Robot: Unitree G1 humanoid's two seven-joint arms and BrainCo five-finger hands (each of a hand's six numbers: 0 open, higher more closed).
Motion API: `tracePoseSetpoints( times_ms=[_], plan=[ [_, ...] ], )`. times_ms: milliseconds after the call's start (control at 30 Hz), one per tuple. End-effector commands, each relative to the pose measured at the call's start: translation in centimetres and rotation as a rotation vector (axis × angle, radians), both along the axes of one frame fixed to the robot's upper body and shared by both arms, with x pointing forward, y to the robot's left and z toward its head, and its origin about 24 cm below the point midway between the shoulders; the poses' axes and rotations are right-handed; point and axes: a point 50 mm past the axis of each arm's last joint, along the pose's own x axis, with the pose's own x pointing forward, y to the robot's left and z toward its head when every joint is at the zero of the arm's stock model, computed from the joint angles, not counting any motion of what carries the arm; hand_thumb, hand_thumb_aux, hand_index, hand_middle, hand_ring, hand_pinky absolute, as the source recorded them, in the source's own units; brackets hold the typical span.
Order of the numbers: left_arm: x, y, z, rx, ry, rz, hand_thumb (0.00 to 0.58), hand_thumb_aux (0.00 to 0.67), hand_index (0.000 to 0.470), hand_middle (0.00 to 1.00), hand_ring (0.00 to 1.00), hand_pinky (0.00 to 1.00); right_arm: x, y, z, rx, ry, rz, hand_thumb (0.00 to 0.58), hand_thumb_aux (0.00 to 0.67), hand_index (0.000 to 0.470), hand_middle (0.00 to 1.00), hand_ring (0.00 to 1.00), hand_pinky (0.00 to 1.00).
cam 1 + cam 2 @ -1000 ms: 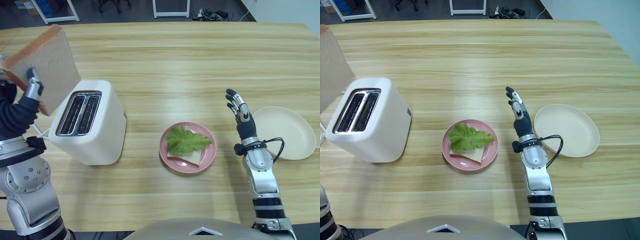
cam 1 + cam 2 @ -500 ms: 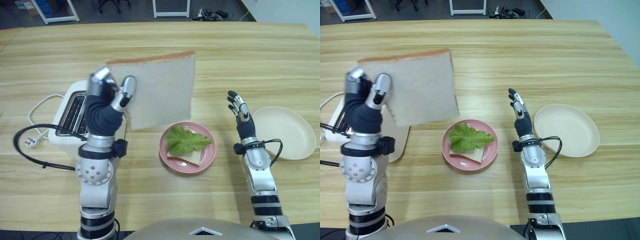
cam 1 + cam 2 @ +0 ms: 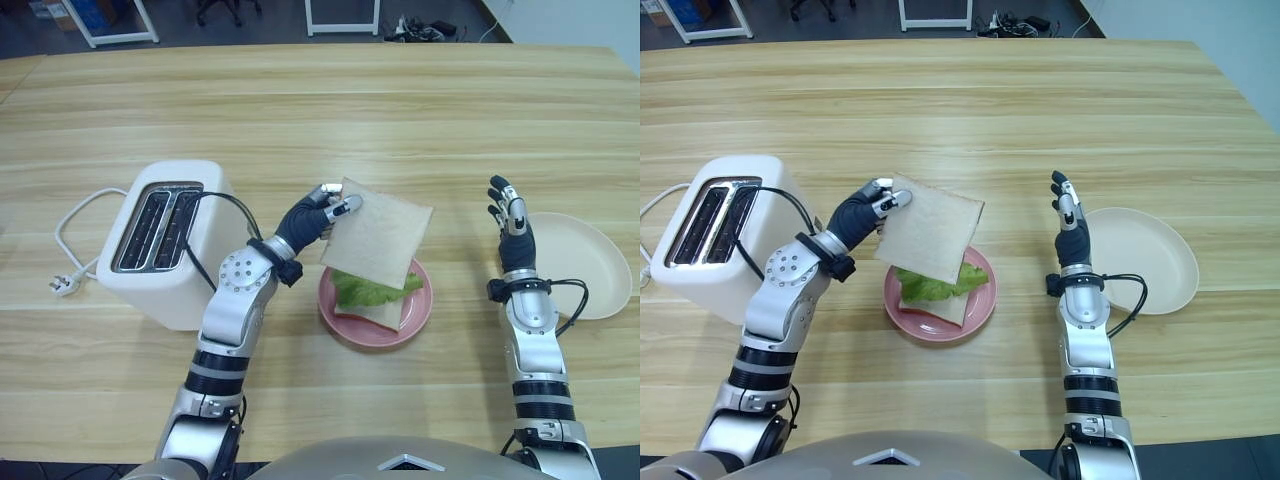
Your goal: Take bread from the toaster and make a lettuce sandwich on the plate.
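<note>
Gripping bread slice (image 3: 378, 238) by its left edge in left hand (image 3: 308, 222) — hovering it tilted just above lettuce (image 3: 360, 292) on plate (image 3: 345, 330) — holding right hand (image 3: 512, 222) splayed, empty, well aside.

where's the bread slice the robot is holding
The bread slice is in the left hand, tilted over the lettuce on the pink plate, right of the toaster.

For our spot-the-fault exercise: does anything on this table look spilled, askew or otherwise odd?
Nothing is spilled or damaged. Only the bread slice sits askew: the left hand holds it by one corner, tilted over the lettuce on the pink plate, not lying flat.
</note>
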Motion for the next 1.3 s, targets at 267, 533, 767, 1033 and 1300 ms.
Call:
tracePoseSetpoints(
  times_ms=[267, 533, 767, 1033, 1300],
  plan=[
    [1.7, -0.5, -2.7, 0.166, 0.027, 0.048, 0.58, 0.67, 0.47, 1.0, 1.0, 1.0, 0.0, 1.3, -0.8, -0.022, 0.028, 0.038, 0.0, 0.0, 0.0, 0.0, 0.0, 0.0],
    [1.5, -1.2, -3.8, 0.263, 0.031, 0.0, 0.58, 0.67, 0.47, 1.0, 1.0, 1.0, -0.3, 2.4, -1.1, -0.059, 0.038, 0.071, 0.0, 0.0, 0.0, 0.0, 0.0, 0.0],
    [1.3, -1.0, -5.1, 0.378, 0.053, -0.016, 0.58, 0.67, 0.47, 1.0, 1.0, 1.0, -0.5, 2.7, -1.0, -0.086, 0.031, 0.079, 0.0, 0.0, 0.0, 0.0, 0.0, 0.0],
    [1.1, -0.7, -5.9, 0.459, 0.034, -0.004, 0.58, 0.67, 0.47, 1.0, 1.0, 1.0, -1.5, 3.6, 0.1, -0.207, -0.052, 0.122, 0.0, 0.0, 0.0, 0.0, 0.0, 0.0],
    [0.9, -0.7, -6.2, 0.609, -0.073, 0.009, 0.579, 0.641, 0.45, 1.0, 1.0, 1.0, -4.4, 5.1, 1.4, -0.678, -0.266, 0.188, 0.0, 0.0, 0.0, 0.0, 0.0, 0.0]
  ],
)
